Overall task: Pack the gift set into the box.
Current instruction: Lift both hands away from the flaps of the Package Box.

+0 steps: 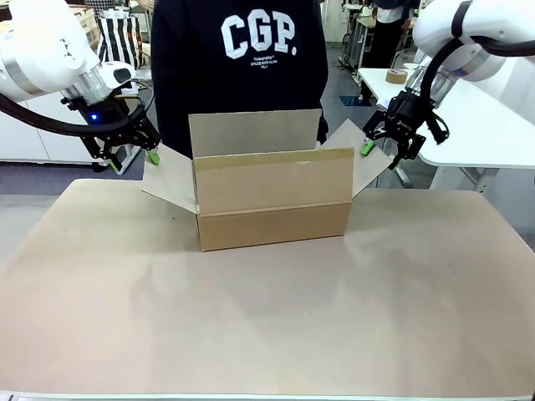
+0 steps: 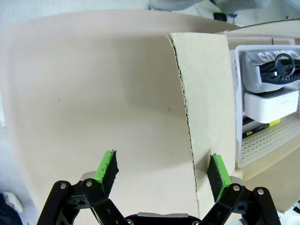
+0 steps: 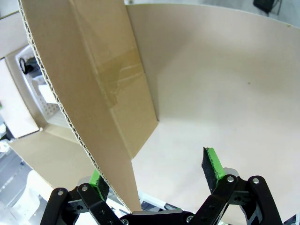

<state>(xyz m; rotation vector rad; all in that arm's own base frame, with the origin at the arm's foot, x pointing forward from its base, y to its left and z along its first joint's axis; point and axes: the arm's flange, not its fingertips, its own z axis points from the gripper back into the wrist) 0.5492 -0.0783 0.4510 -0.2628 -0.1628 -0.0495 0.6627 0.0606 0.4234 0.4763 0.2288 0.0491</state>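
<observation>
The box [image 1: 274, 196] stands mid-table, a brown carton with its four flaps spread. My left gripper [image 1: 134, 154] is open at the left side flap [image 1: 167, 180]. In the left wrist view that flap's [image 2: 206, 93] edge runs between the spread fingers of my left gripper [image 2: 161, 166], untouched by the pads. My right gripper [image 1: 383, 146] is open at the right side flap [image 1: 361, 163]. From the right wrist, this flap [image 3: 89, 93] passes close to the left finger of my right gripper [image 3: 153, 171]. Inside the box sits the gift set [image 2: 267, 93], a white perforated tray of packaged items.
A person in a dark printed sweatshirt [image 1: 238, 67] stands right behind the box at the far edge. The tan table top [image 1: 267, 317] stretches bare in front of the box. A white table [image 1: 468, 117] with a tape roll stands at back right.
</observation>
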